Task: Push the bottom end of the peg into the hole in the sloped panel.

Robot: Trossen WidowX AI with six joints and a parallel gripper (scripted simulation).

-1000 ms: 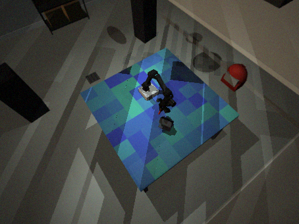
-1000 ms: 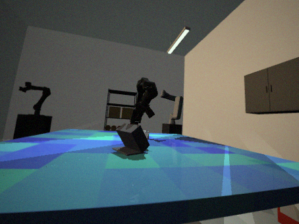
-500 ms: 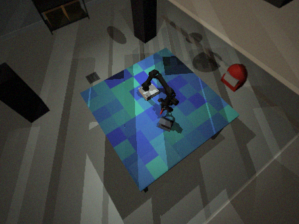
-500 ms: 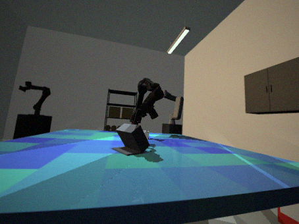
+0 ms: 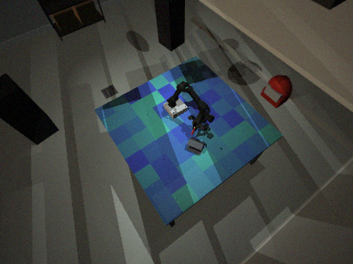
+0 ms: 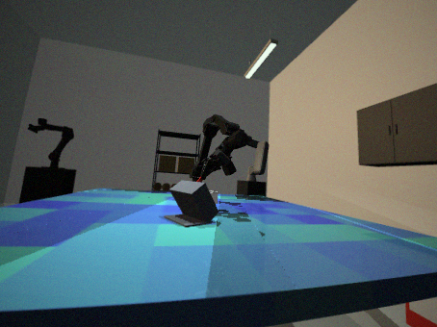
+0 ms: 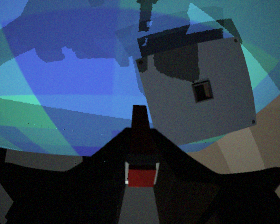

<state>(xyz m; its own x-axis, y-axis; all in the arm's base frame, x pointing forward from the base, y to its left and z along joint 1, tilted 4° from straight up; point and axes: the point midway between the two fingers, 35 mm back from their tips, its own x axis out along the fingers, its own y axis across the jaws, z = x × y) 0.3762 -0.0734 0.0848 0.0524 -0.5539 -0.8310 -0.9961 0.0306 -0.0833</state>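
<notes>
A red peg (image 6: 199, 180) (image 7: 142, 177) is held in my gripper (image 5: 195, 126) (image 7: 140, 133), which is shut on it. The peg looks square in the wrist view, and its far end points ahead and down. The grey sloped panel block (image 5: 196, 141) (image 6: 193, 199) (image 7: 175, 107) stands on the table, close in front of the gripper. Its face shows one square hole (image 7: 202, 91) in the wrist view, to the right of and beyond the peg's far end. The peg is outside the hole and appears apart from the face. The hole cannot be made out clearly in the top and exterior views.
The table (image 5: 155, 168) (image 6: 111, 265) has a blue and green patchwork top. The light robot base (image 5: 176, 108) stands behind the gripper. Dark shadows of the arm fall on the table and on part of the panel face. Shelving, pedestals and a red object are off the table.
</notes>
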